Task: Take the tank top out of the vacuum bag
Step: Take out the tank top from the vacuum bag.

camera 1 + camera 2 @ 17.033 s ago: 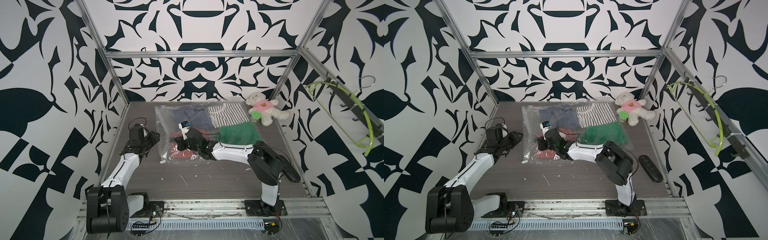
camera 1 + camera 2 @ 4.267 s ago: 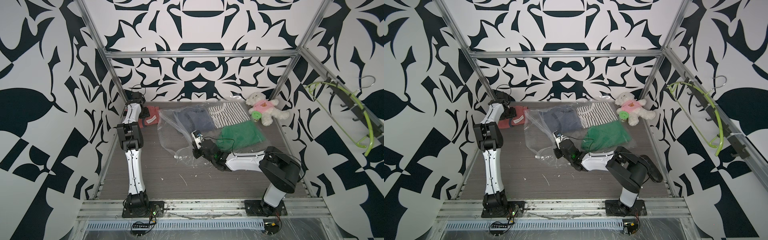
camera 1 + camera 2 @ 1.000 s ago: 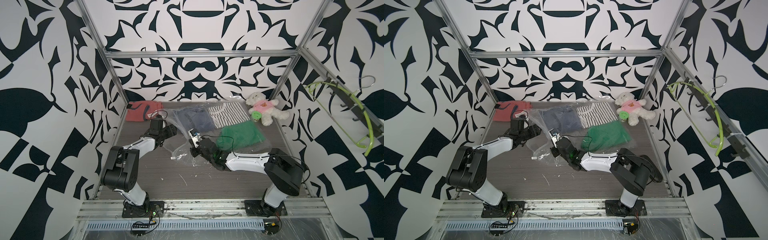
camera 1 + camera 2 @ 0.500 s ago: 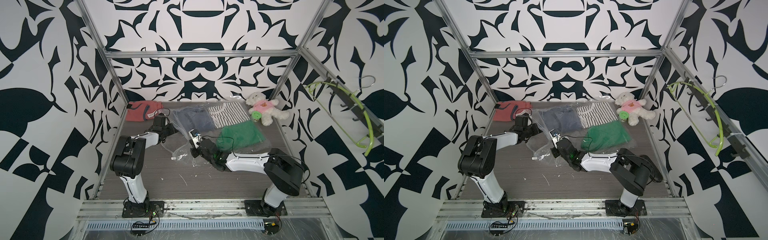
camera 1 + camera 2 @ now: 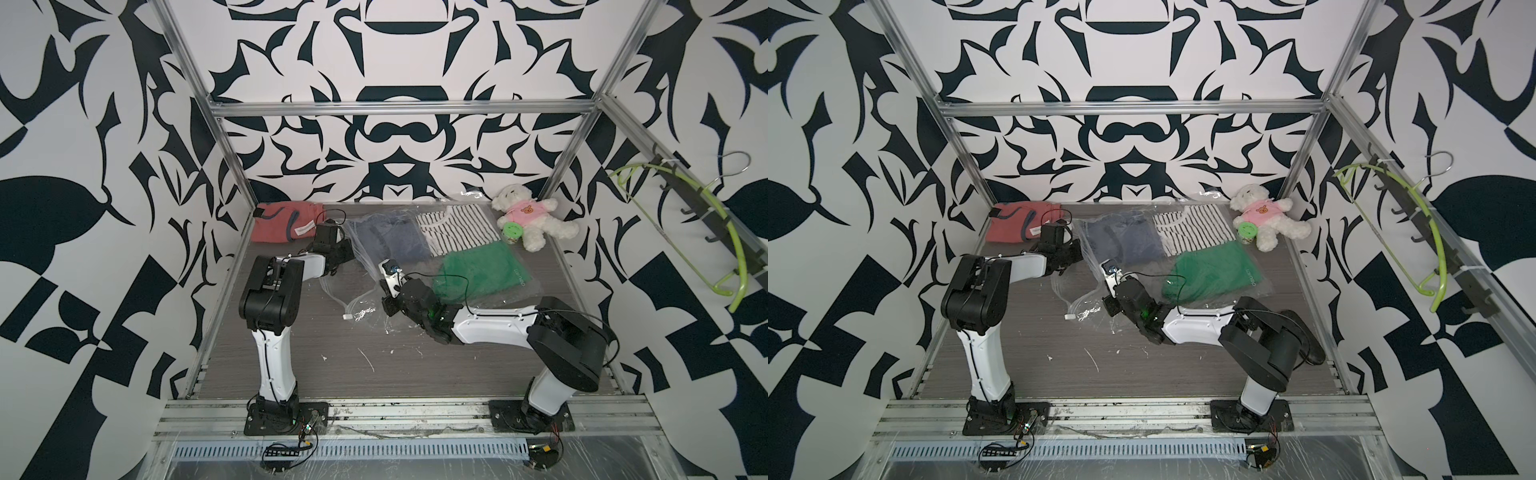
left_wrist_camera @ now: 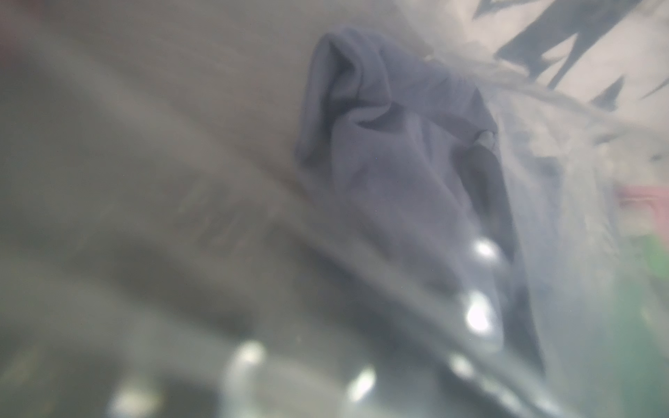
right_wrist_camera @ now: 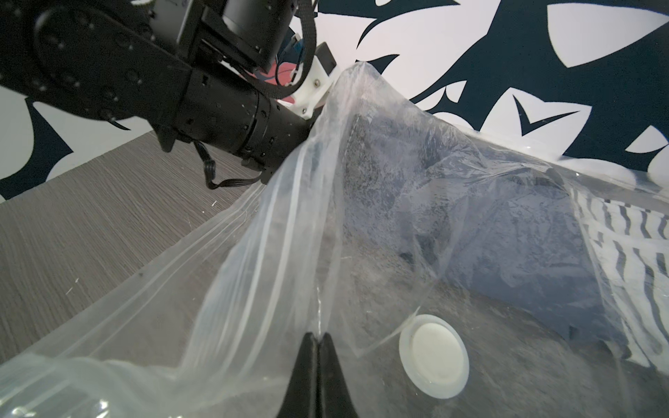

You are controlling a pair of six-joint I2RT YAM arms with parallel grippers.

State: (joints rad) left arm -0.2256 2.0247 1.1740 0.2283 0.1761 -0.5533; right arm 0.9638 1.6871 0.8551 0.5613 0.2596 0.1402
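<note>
B&w patterned walls (image 5: 83, 124), alu frame (image 5: 399, 109), grey wood-grain floor (image 5: 374, 374), even light.

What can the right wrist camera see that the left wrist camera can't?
Only the right wrist view: the right gripper pinched shut on the vacuum bag, its round white valve disc, the left arm, a striped top. Only the left wrist view: a blurry green patch. Both: the dark blue garment seen through the bag's clear plastic.

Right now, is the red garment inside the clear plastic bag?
No, the red garment lies in the far left corner, wholly outside the clear bag.
</note>
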